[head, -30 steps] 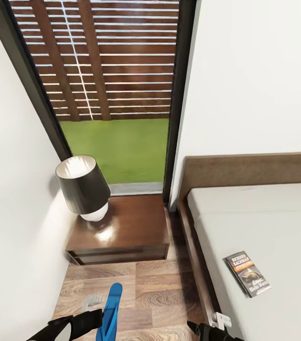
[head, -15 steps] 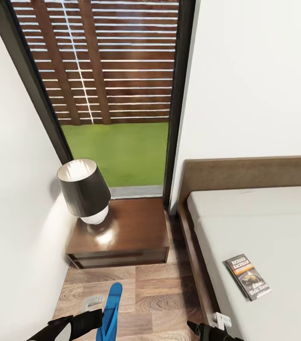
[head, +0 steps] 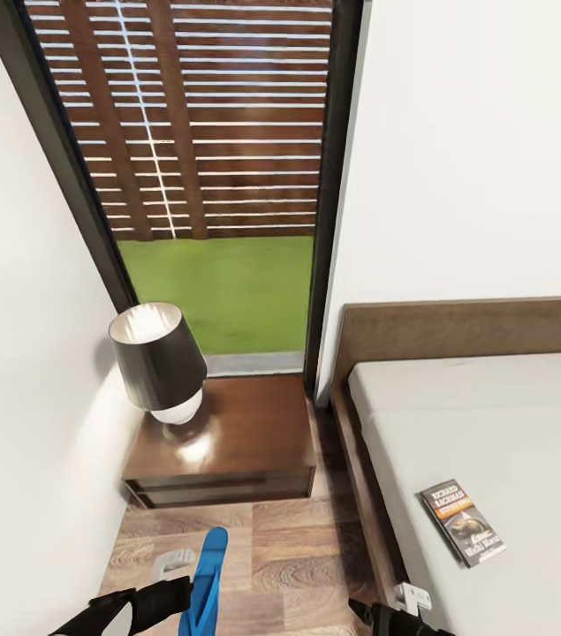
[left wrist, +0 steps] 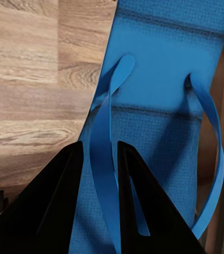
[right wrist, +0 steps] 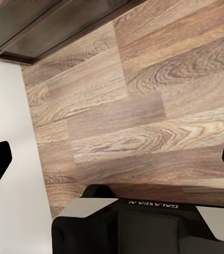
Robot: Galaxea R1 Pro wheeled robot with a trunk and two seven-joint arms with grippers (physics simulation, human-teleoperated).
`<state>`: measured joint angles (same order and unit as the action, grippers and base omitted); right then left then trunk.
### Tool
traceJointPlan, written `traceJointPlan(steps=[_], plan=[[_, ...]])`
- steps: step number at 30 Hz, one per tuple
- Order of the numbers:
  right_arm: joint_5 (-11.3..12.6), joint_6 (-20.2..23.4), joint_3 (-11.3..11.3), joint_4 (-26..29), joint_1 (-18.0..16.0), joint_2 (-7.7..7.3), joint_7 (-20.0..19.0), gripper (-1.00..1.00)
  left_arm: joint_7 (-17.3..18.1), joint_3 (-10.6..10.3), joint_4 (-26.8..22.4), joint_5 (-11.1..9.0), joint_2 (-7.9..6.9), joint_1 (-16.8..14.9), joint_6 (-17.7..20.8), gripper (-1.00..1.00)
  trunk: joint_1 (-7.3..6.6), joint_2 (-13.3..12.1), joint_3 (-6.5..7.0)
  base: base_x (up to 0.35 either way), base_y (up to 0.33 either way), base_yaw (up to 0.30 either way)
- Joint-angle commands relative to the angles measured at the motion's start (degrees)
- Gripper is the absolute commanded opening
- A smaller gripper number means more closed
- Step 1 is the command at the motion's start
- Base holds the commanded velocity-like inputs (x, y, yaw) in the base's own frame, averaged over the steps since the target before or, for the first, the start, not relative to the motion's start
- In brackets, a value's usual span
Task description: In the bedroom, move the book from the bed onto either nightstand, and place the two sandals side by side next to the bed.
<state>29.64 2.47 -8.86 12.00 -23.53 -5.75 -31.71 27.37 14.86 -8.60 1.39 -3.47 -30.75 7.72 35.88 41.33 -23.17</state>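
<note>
One bright blue sandal [head: 207, 574] hangs over the wood floor at the bottom of the head view, in front of the nightstand [head: 240, 424]. My left gripper [head: 183, 583] is shut on it. The left wrist view shows the black fingers [left wrist: 59, 201] pinching the sandal's [left wrist: 164, 79] blue strap. The book [head: 462, 522] lies flat on the bed [head: 492, 415] near its left edge. My right gripper [head: 395, 611] hovers low beside the bed frame. Its fingers stand wide apart over bare floor [right wrist: 114, 153], holding nothing.
A dark-shaded lamp [head: 156, 358] takes up the nightstand's left part. The white wall [head: 15, 397] is close on the left. A tall dark-framed window [head: 218, 177] stands behind the nightstand. A narrow strip of plank floor [head: 289, 548] runs between nightstand and bed.
The whole head view has shifted slightly downward, so the camera moved. The sandal stays in my left gripper, and the book lies where it was on the bed.
</note>
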Motion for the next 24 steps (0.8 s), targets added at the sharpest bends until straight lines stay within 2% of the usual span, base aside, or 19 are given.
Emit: traceJointPlan(steps=[1, 24], plan=[[0.6, 0.3, -0.4, 0.0, 0.0, -0.05, -0.1, 1.00, 0.0, 0.4, -0.1, 0.3, -0.04, 0.0, 0.5, -1.00, 0.01, 0.0, 0.03, 0.000, 0.000, 0.000], [0.6, 0.3, -0.4, 0.0, 0.0, -0.05, -0.1, 1.00, 0.0, 0.4, -0.1, 0.3, -0.13, 0.0, 0.5, -1.00, 0.01, 0.0, 2.18, 0.000, 0.000, 0.000]])
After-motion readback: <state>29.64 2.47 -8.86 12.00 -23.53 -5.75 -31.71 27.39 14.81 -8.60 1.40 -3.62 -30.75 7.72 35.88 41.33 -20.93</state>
